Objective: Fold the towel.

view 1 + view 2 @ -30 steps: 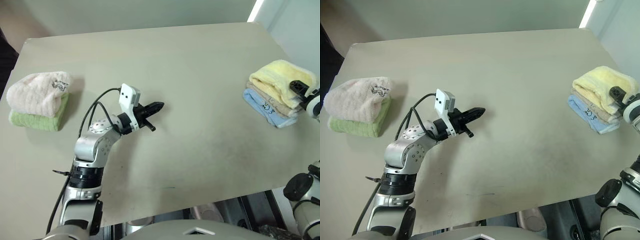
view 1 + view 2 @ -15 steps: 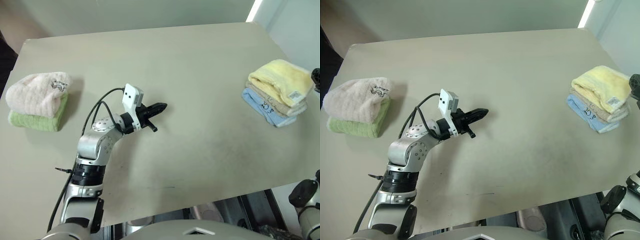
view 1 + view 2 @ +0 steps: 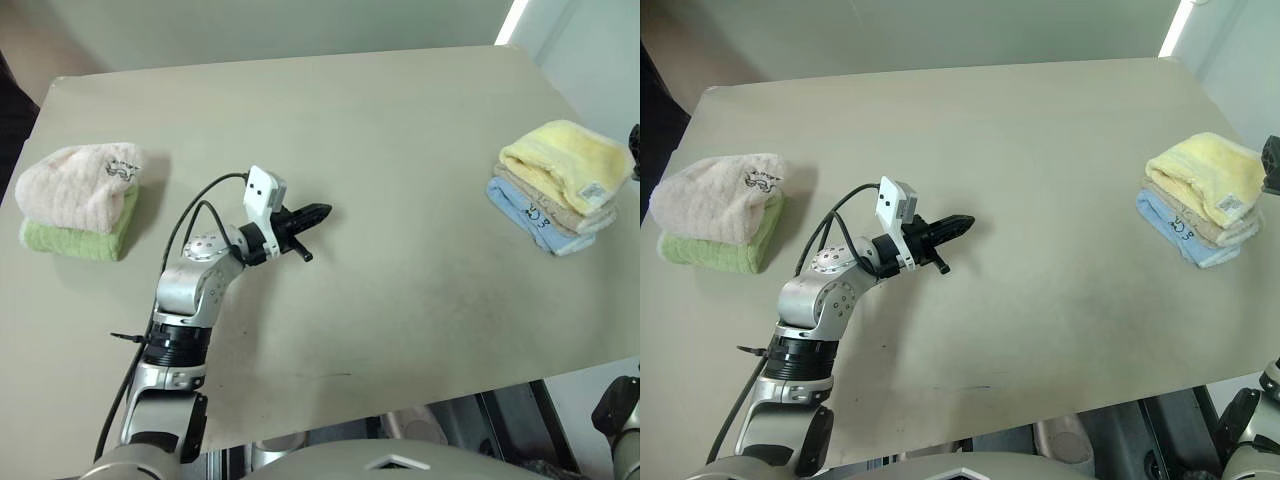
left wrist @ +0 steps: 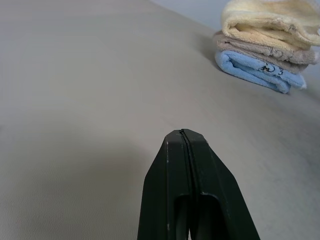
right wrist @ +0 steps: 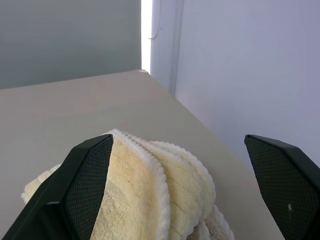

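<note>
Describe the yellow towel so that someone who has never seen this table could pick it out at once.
Look to the table's right edge, where a stack of three folded towels sits. The pale yellow towel is the fluffy top layer, lying on a beige towel and a blue towel; the other stack, far left, is pink over green.

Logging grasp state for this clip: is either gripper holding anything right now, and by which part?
Nothing is held. The left gripper is shut on nothing over bare table; the right gripper is open above the folded yellow towel.
</note>
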Motion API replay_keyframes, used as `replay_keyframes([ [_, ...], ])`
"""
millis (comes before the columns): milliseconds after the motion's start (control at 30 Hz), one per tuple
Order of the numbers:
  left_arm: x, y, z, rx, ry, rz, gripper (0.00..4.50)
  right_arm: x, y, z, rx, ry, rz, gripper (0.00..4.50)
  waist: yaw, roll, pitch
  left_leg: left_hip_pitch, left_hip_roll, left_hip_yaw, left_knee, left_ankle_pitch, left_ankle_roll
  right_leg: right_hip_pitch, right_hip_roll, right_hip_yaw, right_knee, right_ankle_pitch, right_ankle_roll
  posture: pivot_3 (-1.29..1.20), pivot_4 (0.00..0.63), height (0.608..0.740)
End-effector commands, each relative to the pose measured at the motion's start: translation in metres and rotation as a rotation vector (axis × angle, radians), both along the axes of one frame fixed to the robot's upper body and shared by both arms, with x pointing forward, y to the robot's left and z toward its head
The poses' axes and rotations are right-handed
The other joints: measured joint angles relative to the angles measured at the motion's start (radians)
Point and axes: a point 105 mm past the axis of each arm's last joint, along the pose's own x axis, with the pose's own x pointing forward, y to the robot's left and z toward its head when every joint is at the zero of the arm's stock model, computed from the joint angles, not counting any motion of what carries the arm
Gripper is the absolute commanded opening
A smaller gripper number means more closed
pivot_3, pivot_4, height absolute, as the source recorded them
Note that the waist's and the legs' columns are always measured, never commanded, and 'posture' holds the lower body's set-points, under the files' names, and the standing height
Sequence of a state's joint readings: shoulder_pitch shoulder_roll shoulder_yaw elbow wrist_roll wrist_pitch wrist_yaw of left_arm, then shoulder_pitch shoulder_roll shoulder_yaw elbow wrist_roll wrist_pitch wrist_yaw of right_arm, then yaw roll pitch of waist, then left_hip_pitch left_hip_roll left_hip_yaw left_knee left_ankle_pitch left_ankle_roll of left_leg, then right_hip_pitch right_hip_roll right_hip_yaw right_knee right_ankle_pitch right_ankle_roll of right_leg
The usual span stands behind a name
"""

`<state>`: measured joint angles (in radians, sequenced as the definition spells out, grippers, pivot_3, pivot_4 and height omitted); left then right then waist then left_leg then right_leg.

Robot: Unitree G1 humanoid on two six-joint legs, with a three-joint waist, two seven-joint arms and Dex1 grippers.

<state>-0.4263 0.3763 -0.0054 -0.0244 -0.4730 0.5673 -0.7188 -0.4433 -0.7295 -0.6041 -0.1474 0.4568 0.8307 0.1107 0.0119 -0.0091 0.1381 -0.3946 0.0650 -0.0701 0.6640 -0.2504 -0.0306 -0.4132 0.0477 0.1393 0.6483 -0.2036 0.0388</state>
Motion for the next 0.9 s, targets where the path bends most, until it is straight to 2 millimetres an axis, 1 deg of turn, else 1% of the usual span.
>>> replay_keyframes([
  [33, 0.001, 0.0, 0.01, -0.007, -0.043, -0.007, 0.0, -0.006, 0.001, 0.018, -0.052, -0.056, -0.003, 4.45, 0.0, 0.0, 0.0, 0.0, 0.0, 0.0, 0.0, 0.0, 0.0, 0.0, 0.0, 0.0, 0.0, 0.0, 0.0, 0.0, 0.15, 0.74],
  [167, 0.001, 0.0, 0.01, -0.008, -0.043, -0.007, 0.0, -0.006, 0.001, 0.018, -0.052, -0.056, -0.003, 4.45, 0.0, 0.0, 0.0, 0.0, 0.0, 0.0, 0.0, 0.0, 0.0, 0.0, 0.0, 0.0, 0.0, 0.0, 0.0, 0.0, 0.15, 0.74],
  [200, -0.001, 0.009, 0.01, 0.016, -0.062, 0.031, 0.0, 0.013, 0.083, -0.014, -0.101, 0.03, 0.373, 4.45, 0.0, 0.0, 0.0, 0.0, 0.0, 0.0, 0.0, 0.0, 0.0, 0.0, 0.0, 0.0, 0.0, 0.0, 0.0, 0.0, 0.15, 0.74],
  [233, -0.006, 0.018, 0.01, 0.034, -0.077, 0.073, 0.0, 0.013, 0.151, -0.041, -0.106, 0.089, 0.693, 4.45, -0.006, -0.001, -0.001, 0.0, 0.0, 0.0, 0.0, 0.0, 0.0, 0.0, 0.0, 0.0, 0.0, 0.0, 0.0, 0.0, 0.15, 0.74],
  [267, -0.009, 0.024, 0.01, 0.048, -0.088, 0.103, 0.0, 0.002, 0.197, -0.057, -0.1, 0.123, 0.915, 4.45, -0.023, -0.004, -0.003, 0.001, 0.0, 0.001, -0.002, 0.0, 0.0, 0.0, 0.001, 0.0, 0.0, 0.0, -0.001, 0.0, 0.15, 0.74],
  [300, -0.012, 0.027, 0.01, 0.055, -0.093, 0.12, 0.0, -0.006, 0.219, -0.066, -0.097, 0.136, 1.035, 4.45, -0.034, -0.006, -0.004, 0.004, -0.001, 0.002, -0.002, -0.002, 0.003, 0.0, 0.007, -0.001, 0.0, 0.0, -0.002, 0.0, 0.15, 0.74],
  [333, -0.013, 0.028, 0.009, 0.056, -0.094, 0.126, 0.0, -0.006, 0.221, -0.066, -0.103, 0.135, 1.049, 4.45, -0.038, -0.006, -0.003, 0.006, -0.001, -0.001, -0.001, -0.005, 0.007, 0.002, 0.016, 0.0, -0.002, -0.001, 0.001, 0.0, 0.15, 0.74],
  [400, -0.014, 0.028, 0.009, 0.058, -0.093, 0.129, 0.0, -0.008, 0.224, -0.067, -0.109, 0.131, 1.062, 4.45, -0.024, 0.0, 0.001, 0.002, -0.003, -0.007, 0.0, -0.004, 0.003, -0.003, 0.022, -0.004, -0.002, -0.002, 0.003, 0.0, 0.15, 0.74],
  [433, -0.014, 0.027, 0.009, 0.058, -0.093, 0.13, 0.0, -0.008, 0.224, -0.068, -0.111, 0.13, 1.067, 4.45, -0.015, 0.002, 0.0, 0.001, -0.004, -0.007, 0.0, -0.002, -0.001, -0.006, 0.019, -0.003, 0.001, -0.002, 0.004, 0.0, 0.15, 0.74],
  [467, -0.015, 0.028, 0.009, 0.058, -0.092, 0.13, 0.0, -0.008, 0.225, -0.068, -0.111, 0.129, 1.07, 4.45, -0.008, 0.002, 0.0, 0.0, -0.005, -0.008, -0.001, -0.001, -0.002, -0.006, 0.017, -0.002, 0.002, 0.0, 0.001, 0.0, 0.15, 0.74],
  [533, -0.015, 0.028, 0.009, 0.059, -0.09, 0.13, 0.0, -0.009, 0.226, -0.069, -0.11, 0.13, 1.076, 4.45, 0.001, 0.0, -0.001, 0.001, -0.002, -0.014, 0.002, -0.001, -0.002, -0.003, 0.014, 0.001, 0.002, 0.002, 0.001, 0.0, 0.15, 0.74],
  [600, -0.015, 0.029, 0.007, 0.062, -0.085, 0.123, 0.0, -0.01, 0.229, -0.072, -0.111, 0.133, 1.082, 4.45, 0.001, -0.001, -0.001, 0.001, -0.003, -0.015, 0.003, -0.001, -0.002, -0.001, 0.011, 0.001, -0.004, 0.004, -0.002, 0.0, 0.15, 0.74],
  [633, -0.016, 0.03, 0.007, 0.064, -0.084, 0.116, 0.0, -0.011, 0.229, -0.073, -0.111, 0.135, 1.084, 4.45, 0.001, -0.001, -0.001, 0.001, -0.004, -0.013, 0.004, -0.001, -0.002, -0.001, 0.008, 0.001, -0.004, 0.002, -0.007, 0.0, 0.15, 0.74],
  [700, -0.016, 0.03, 0.007, 0.066, -0.083, 0.109, 0.0, -0.011, 0.23, -0.073, -0.11, 0.135, 1.085, 4.45, 0.0, -0.001, -0.001, 0.002, -0.006, -0.012, 0.004, -0.001, -0.002, -0.001, 0.003, 0.001, -0.004, 0.003, -0.007, 0.0, 0.15, 0.74],
  [833, -0.023, 0.044, 0.004, 0.094, -0.067, 0.061, 0.0, -0.007, 0.236, -0.089, -0.093, 0.166, 1.104, 4.45, -0.002, -0.001, -0.002, 0.002, -0.007, -0.013, 0.004, -0.001, -0.002, -0.001, 0.003, 0.002, -0.003, 0.004, -0.009, 0.0, 0.15, 0.74],
  [900, -0.03, 0.051, 0.001, 0.107, -0.045, 0.027, 0.0, -0.004, 0.238, -0.099, -0.086, 0.188, 1.115, 4.45, -0.003, -0.001, -0.002, 0.002, -0.006, -0.014, 0.002, -0.001, -0.002, -0.002, 0.004, 0.001, -0.002, 0.005, -0.01, 0.0, 0.15, 0.74],
])
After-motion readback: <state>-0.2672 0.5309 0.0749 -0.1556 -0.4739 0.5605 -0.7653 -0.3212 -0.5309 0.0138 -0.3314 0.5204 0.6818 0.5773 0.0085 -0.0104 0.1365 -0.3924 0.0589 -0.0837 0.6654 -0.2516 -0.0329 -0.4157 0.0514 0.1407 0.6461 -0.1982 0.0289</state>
